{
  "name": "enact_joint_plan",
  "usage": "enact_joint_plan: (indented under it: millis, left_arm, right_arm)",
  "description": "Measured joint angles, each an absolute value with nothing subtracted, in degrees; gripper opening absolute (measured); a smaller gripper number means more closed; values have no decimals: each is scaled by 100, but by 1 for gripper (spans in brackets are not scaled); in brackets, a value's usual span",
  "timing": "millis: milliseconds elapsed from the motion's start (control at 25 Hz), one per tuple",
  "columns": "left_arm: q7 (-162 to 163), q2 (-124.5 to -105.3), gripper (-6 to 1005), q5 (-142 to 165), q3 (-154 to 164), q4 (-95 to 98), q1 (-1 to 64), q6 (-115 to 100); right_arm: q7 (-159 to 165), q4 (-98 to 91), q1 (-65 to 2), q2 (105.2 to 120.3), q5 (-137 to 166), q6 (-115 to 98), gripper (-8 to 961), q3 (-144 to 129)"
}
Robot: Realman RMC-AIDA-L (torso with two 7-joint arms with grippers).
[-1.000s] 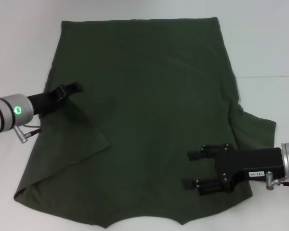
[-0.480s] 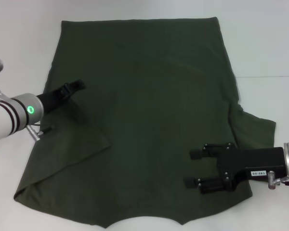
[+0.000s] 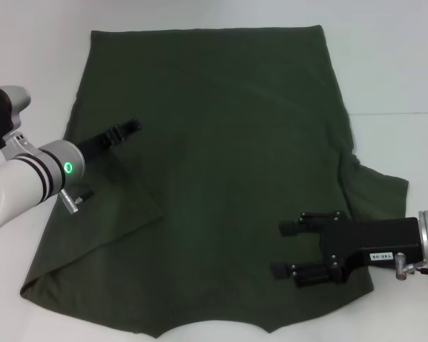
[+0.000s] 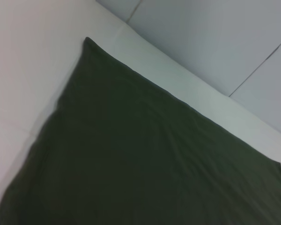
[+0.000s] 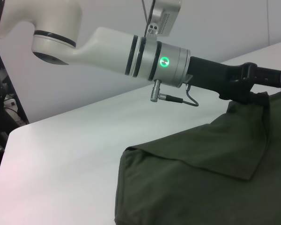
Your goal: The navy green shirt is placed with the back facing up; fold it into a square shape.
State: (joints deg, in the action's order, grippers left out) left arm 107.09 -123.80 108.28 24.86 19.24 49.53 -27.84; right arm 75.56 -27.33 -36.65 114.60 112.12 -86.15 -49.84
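The navy green shirt (image 3: 228, 142) lies spread flat on the white table. Its left sleeve is folded inward into a triangular flap (image 3: 114, 199). Its right sleeve (image 3: 381, 192) still sticks out sideways. My left gripper (image 3: 130, 128) hovers over the shirt's left part, above the flap, and holds no cloth. The left wrist view shows only the shirt's far part (image 4: 145, 154) from above. My right gripper (image 3: 289, 249) is open and empty, low over the shirt's near right part beside the right sleeve. The right wrist view shows the folded flap (image 5: 201, 178) and my left arm (image 5: 159, 61) over it.
The white table (image 3: 385, 64) surrounds the shirt, with a seam line (image 3: 399, 112) on the right. The shirt's near hem lies short of the table's front edge. Dark equipment (image 5: 0, 108) stands beyond the table on my left side.
My left arm has turned, its wrist now closer to the head camera, and its gripper tip has shifted slightly right over the shirt. The right gripper has hardly moved.
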Motion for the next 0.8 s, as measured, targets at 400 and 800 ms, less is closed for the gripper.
enact_joint_plan:
  millis: [400, 800]
  left_arm:
    - [10069, -12388, 865, 10302, 2482, 1886, 4960, -2702]
    - [9496, -12374, 864, 9766, 2458, 2149, 4592, -4226]
  right_arm:
    - [7567, -2733, -3674, 11479, 11223, -8614, 896, -5001]
    - [7568, -2738, -3674, 11487, 11186, -8602, 894, -4921]
